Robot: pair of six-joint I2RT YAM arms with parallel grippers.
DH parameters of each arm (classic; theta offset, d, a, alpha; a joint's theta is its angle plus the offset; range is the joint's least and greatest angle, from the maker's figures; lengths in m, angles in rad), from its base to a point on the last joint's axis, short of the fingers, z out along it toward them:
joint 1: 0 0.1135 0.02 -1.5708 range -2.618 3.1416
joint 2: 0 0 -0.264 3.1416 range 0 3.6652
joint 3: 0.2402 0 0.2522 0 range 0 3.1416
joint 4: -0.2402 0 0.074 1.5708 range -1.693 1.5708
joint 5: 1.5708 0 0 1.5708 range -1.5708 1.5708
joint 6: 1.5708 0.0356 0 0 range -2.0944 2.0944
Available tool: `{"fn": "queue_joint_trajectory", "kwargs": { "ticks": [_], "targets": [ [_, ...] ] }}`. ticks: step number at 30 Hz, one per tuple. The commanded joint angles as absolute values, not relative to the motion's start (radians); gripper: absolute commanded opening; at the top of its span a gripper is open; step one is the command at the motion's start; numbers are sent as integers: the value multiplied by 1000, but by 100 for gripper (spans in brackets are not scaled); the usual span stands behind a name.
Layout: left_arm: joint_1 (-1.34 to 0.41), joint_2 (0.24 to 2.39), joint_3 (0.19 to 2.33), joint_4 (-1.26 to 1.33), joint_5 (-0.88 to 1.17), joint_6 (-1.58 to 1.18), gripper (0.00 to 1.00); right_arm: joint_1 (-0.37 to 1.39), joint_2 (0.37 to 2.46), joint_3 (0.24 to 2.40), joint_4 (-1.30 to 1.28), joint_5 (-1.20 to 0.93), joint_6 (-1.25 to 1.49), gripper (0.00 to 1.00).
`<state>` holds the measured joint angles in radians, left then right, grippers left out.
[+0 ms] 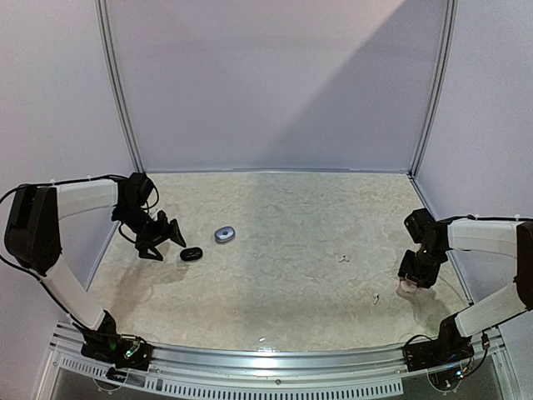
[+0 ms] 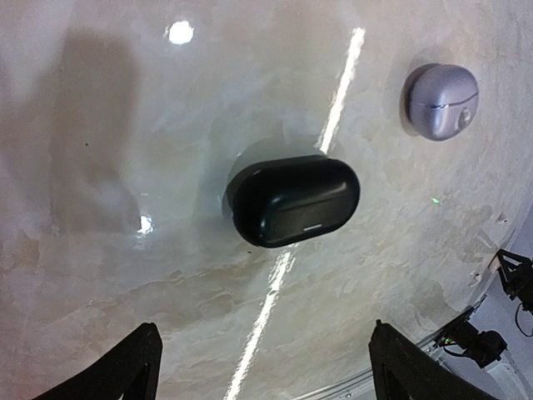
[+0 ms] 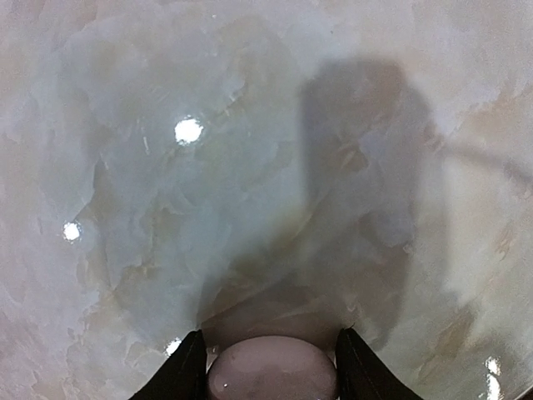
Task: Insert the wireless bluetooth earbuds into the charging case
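Three pebble-like charging cases lie on the marbled table. The black case (image 1: 191,254) (image 2: 293,200) is closed and lies just ahead of my left gripper (image 1: 158,235) (image 2: 266,379), which is open and holds nothing. A silvery-lilac case (image 1: 224,235) (image 2: 440,102) rests beyond it, lid closed. At the right edge my right gripper (image 1: 415,282) (image 3: 271,375) points down with its fingers (image 3: 185,373) pressed against both sides of a pale white case (image 1: 407,289) (image 3: 271,371) on the table. Two tiny white earbuds (image 1: 344,258) (image 1: 376,297) lie loose left of that gripper.
White walls with metal corner posts (image 1: 117,92) enclose the table on three sides. The metal rail (image 1: 266,358) with both arm bases runs along the near edge.
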<state>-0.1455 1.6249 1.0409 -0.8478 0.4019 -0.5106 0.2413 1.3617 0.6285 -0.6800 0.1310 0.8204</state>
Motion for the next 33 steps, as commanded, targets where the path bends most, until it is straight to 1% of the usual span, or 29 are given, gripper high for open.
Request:
{"fn": "queue_joint_trajectory", "kwargs": {
  "ticks": [1,3,10,14,18,21,24,29,33],
  "targets": [
    [-153,1577,1112,-853,459,-518,88,240,1353,650,-679,43,774,32],
    [-164,1563,1150,-856,489,-507,88,241,1349,703,-712,37,751,29],
    [-192,1538,1280,-894,553,-410,87,258,1329,893,-768,33,731,25],
    [-222,1511,1325,-893,571,-333,86,300,1326,1020,-806,49,751,25],
    [-270,1478,1355,-839,626,-253,84,394,1328,1157,-819,83,789,23],
    [-351,1405,1336,-713,652,-123,83,498,1344,1288,-798,112,832,21],
    [-451,1314,1265,-536,634,-39,85,623,1403,1458,-797,188,847,21],
    [-590,1293,1212,-237,597,-108,88,805,1519,1674,-707,264,846,20],
    [-693,1309,1197,-75,544,-145,90,920,1610,1818,-667,318,829,19]
  ]
}}
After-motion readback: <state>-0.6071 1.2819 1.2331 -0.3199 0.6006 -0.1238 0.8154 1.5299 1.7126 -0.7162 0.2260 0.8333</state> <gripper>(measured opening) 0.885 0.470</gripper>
